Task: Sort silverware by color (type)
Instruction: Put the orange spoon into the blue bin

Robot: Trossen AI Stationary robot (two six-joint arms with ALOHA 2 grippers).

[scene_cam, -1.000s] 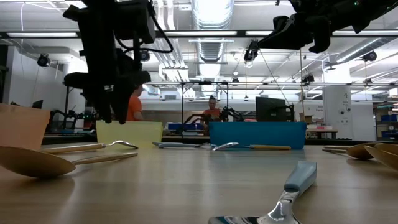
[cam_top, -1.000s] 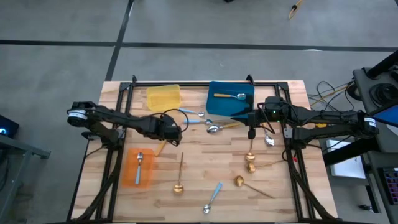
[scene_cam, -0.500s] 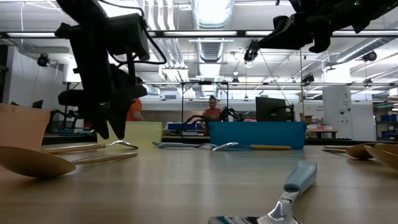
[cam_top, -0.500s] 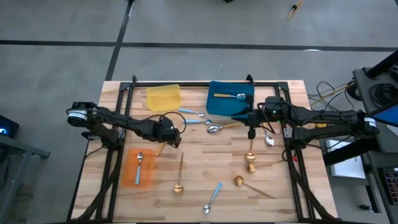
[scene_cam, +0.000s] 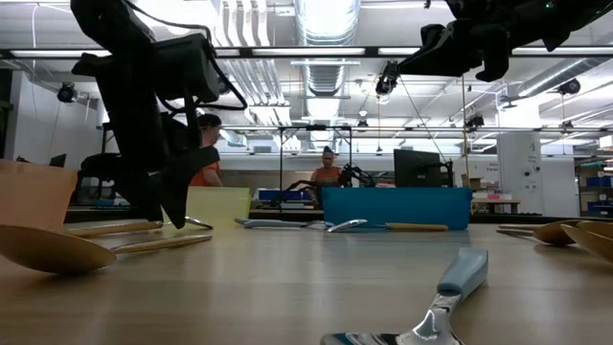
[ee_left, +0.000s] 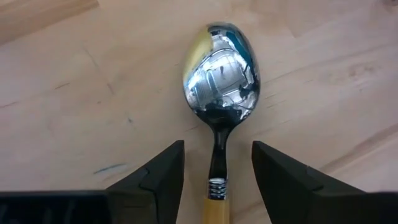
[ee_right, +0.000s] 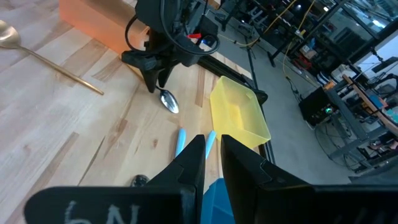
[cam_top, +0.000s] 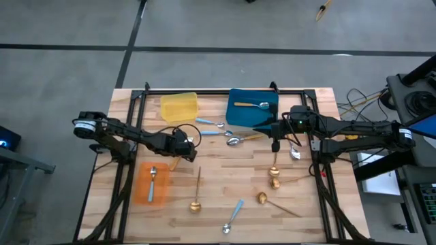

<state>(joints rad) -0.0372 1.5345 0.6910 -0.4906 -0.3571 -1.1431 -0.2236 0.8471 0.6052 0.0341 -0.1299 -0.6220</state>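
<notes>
An orange-handled spoon (ee_left: pixel 221 74) lies flat on the wooden table (cam_top: pixel 225 170), bowl down, left of centre (cam_top: pixel 176 162). My left gripper (ee_left: pixel 217 174) is down over it, open. Its fingers stand on either side of the spoon's neck, just above the orange handle (ee_left: pixel 216 210), without touching. In the low view the fingertips (scene_cam: pixel 165 209) hang close above the tabletop. My right gripper (cam_top: pixel 275 139) waits raised by the blue tray (cam_top: pixel 235 116), shut, with nothing between its fingers (ee_right: pixel 211 158).
At the back stand a yellow tray (cam_top: pixel 179 105) and the blue tray holding one spoon (cam_top: pixel 251 105). An orange tray (cam_top: pixel 143 190) at near left holds a blue-handled spoon (cam_top: pixel 152 175). Blue-handled spoons (cam_top: pixel 216 133) and gold spoons (cam_top: pixel 197 190) lie scattered over the middle and right.
My left gripper has sunk toward the table and drawn a little toward its left edge, so that its fingers now straddle the orange-handled spoon. The spoon has stayed where it was.
</notes>
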